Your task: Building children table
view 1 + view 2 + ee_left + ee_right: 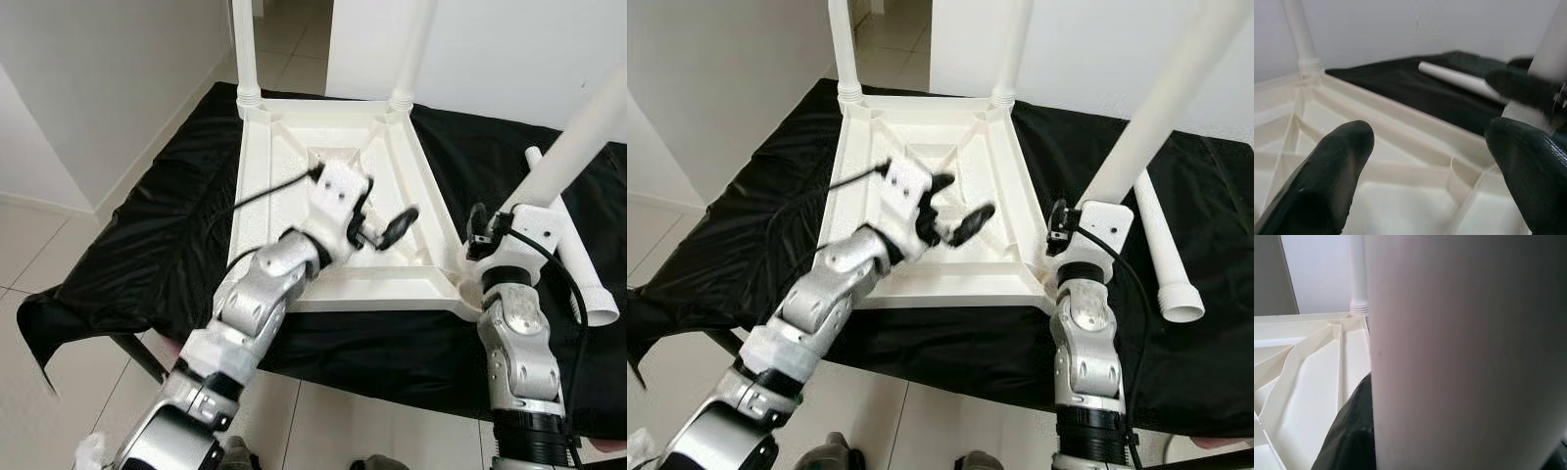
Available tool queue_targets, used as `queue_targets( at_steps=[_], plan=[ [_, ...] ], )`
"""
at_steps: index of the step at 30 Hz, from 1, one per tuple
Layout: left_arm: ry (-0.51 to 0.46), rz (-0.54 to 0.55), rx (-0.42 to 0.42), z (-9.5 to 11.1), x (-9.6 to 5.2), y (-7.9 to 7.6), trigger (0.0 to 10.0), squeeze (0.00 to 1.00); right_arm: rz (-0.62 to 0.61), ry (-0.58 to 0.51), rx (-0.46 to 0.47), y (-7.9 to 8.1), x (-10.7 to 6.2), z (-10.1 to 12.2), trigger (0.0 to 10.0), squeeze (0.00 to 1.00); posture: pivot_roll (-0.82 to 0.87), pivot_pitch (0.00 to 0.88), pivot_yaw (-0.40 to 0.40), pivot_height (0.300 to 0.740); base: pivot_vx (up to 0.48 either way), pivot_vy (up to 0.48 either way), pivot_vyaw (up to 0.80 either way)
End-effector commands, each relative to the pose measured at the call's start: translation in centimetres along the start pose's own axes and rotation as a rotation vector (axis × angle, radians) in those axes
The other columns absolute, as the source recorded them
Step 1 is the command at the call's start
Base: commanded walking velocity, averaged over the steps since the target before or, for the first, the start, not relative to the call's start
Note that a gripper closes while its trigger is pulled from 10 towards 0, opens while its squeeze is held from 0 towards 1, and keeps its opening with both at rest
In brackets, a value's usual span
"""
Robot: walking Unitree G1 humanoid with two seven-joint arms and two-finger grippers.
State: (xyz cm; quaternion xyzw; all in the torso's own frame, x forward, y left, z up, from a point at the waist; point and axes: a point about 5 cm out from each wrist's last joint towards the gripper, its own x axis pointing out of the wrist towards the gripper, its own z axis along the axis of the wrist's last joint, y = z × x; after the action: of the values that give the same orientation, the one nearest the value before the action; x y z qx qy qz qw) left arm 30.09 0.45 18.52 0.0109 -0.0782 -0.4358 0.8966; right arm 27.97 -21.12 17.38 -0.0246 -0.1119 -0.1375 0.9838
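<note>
Gripping leg (1161,103): right tool (1073,230) clamped | left tool (384,227) apart over tabletop (265,186)

— What is seen around the work area?

— A black cloth (147,245) is spread over a low surface, draped over its edges and wrinkled. Light floor tiles (39,284) are seen below it.

— And behind it?

— A plain white wall (98,78) is seen at the left, and another white wall panel (509,49) at the back. Between them an opening onto more tiled floor (289,39) is visible.
</note>
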Motion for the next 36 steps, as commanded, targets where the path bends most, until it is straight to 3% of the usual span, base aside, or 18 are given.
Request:
queue_targets(
  at_steps=[1, 12, 16, 22, 36],
  plan=[
    [0.011, -0.119, 0.038, -0.3, -0.1, -0.9, 10.0, 0.00, 0.000, -0.038, 0.015, 0.0, -0.1, 0.7, 10.0, 0.00, 0.01, 0.000, -0.019, 0.740, 0.000, 0.000, 0.00],
    [0.064, -0.165, 0.124, -1.7, -0.7, -1.6, 10.0, 0.00, 0.026, -0.001, 0.005, -0.1, -0.8, -0.2, 10.0, 0.00, 0.01, 0.000, -0.027, 0.740, 0.000, 0.000, 0.00],
    [0.092, -0.275, 0.083, -2.3, -2.2, -2.3, 10.0, 0.00, 0.040, 0.033, -0.022, -0.6, -1.6, -1.1, 10.0, 0.00, 0.01, 0.000, -0.030, 0.740, 0.000, 0.000, 0.00],
    [0.104, -0.343, 0.047, -2.5, -2.9, -2.9, 10.0, 0.00, 0.040, 0.069, -0.050, -1.4, -2.5, -2.1, 10.0, 0.00, 0.01, 0.000, -0.028, 0.740, 0.000, 0.000, 0.00],
    [0.172, -0.347, 0.092, -2.9, -2.0, -3.5, 10.0, 0.00, 0.067, 0.129, -0.131, -1.6, -2.9, -3.5, 10.0, 0.00, 0.01, 0.000, -0.024, 0.740, 0.000, 0.000, 0.00]
  ],
)
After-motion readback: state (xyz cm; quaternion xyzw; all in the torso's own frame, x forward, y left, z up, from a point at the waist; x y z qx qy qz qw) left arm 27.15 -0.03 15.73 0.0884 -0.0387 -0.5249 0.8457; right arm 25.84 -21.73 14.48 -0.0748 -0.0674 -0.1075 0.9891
